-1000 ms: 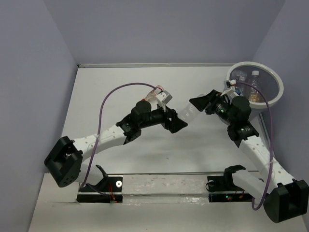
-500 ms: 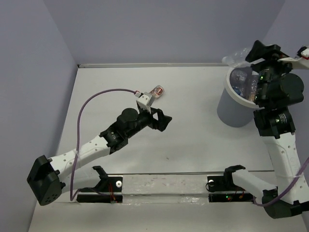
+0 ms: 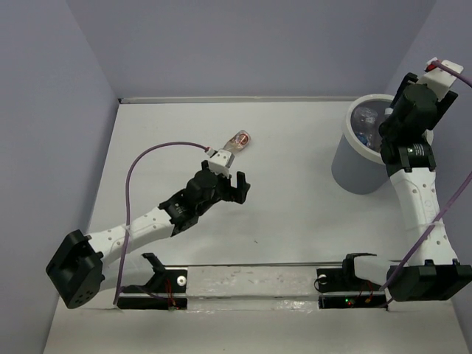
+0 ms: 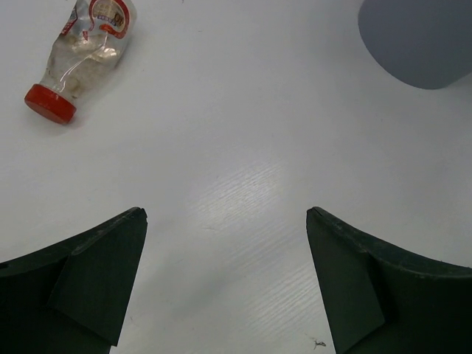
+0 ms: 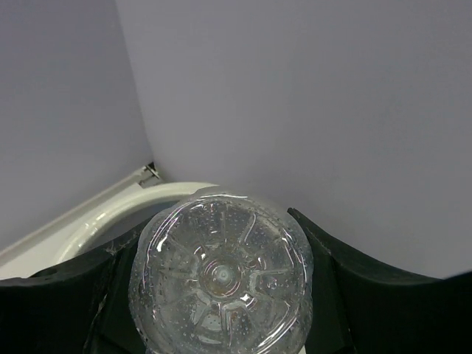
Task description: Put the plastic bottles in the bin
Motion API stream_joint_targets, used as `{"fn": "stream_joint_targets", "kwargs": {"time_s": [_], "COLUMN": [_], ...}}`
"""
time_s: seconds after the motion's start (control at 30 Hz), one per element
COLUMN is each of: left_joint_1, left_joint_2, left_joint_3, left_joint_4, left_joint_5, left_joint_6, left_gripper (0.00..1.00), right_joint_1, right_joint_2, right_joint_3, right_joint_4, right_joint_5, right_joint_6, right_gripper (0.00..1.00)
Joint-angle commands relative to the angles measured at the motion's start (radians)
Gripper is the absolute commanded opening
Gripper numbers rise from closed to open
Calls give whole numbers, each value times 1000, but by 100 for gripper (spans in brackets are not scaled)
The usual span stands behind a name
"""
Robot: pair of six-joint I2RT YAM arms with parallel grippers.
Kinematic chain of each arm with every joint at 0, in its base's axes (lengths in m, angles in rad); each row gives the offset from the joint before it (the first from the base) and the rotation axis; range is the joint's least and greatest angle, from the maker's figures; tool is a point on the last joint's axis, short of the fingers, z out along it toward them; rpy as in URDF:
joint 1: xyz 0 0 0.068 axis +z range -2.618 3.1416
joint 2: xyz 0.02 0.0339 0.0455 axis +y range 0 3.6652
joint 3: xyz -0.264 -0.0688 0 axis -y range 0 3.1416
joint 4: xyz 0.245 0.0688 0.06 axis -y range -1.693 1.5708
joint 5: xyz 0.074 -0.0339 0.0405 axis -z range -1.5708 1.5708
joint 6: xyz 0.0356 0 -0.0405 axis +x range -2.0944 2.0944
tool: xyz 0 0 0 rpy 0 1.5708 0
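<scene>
Above: swung further over the bin on the right, moved nearer to the red-capped bottle on the left.
Left wrist: left gripper spread wide, empty; red-capped bottle lying on table.
Right wrist: right gripper pinching clear bottle, bin rim just behind.

Your left arm and right arm both wear white shells between chunky black joint housings. A thin purple cable loops along each. The left gripper has broad, matte dark wedge-shaped fingers. Each wrist carries a small white block.
</scene>
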Motion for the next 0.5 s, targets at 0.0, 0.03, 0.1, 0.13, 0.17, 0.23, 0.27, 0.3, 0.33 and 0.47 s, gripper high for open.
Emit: {"fn": "stream_joint_targets", "kwargs": {"time_s": [0.0, 0.03, 0.1, 0.13, 0.17, 0.23, 0.27, 0.3, 0.33, 0.47], "left_joint_1": [3, 5, 8, 11, 17, 29, 37, 54, 59, 68], "left_joint_2": [14, 18, 31, 34, 45, 62, 73, 93, 102, 178], "left_joint_3": [5, 5, 7, 10, 13, 16, 22, 36, 44, 111], "left_joint_4": [19, 19, 16, 13, 13, 13, 10, 4, 0, -25], "left_joint_5": [-54, -57, -68, -78, -85, -91, -92, -91, -91, -121], "left_joint_6": [11, 13, 18, 19, 21, 19, 18, 15, 13, 21], "left_gripper": [99, 99, 99, 99, 99, 99, 99, 99, 99, 99], "right_joint_1": [-20, -20, -29, -29, -50, -75, -90, -115, -115, -115], "right_joint_2": [-22, -11, 35, 73, 91, 118, 131, 141, 150, 168], "right_joint_3": [3, 22, 65, 72, 80, 83, 88, 97, 132, 262], "right_joint_4": [-148, -204, -301, -318, -336, -339, -339, -339, -339, -335], "right_joint_5": [-27, -52, -138, -155, -167, -208, -271, -302, -326, -373], "right_joint_6": [66, 99, 173, 189, 199, 227, 265, 285, 305, 328], "right_gripper": [31, 31, 32, 40, 46, 67, 83, 89, 94, 100]}}
